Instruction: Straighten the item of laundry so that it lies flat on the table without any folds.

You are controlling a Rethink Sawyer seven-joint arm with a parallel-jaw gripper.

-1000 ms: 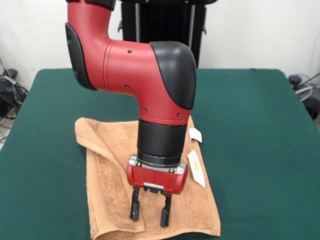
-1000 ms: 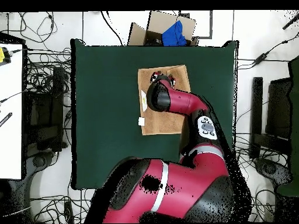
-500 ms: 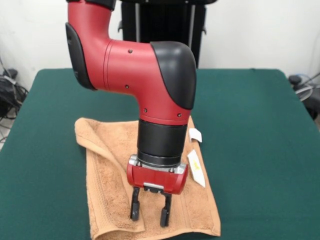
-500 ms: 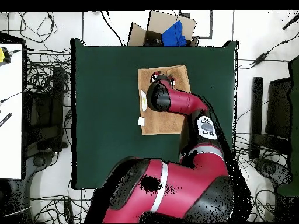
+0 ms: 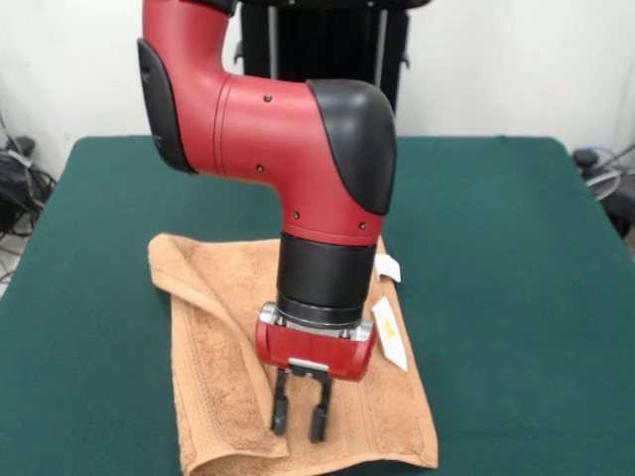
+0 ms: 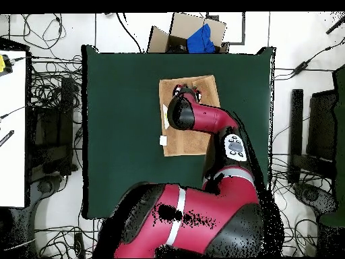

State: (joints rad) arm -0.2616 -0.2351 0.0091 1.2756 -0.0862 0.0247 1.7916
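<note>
Down low, gripper (image 5: 296, 421) fingers narrowly parted over folded towel (image 5: 213, 347), green table (image 5: 496, 248)

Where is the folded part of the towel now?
In the front view, the fold runs along the towel's left side, just left of the gripper.

The arm (image 5: 268, 129) was glossy red, built of thick rounded segments with small dark screw heads dotted along the shell. A smooth black cap covered its elbow joint, and a black oval panel sat on the upper link. Below came a broad black cylindrical wrist, then a thin silver ring. The end effector (image 5: 300, 421) had a red, rounded housing with a small grey plate and two slim black fingers (image 5: 281, 415).
</note>
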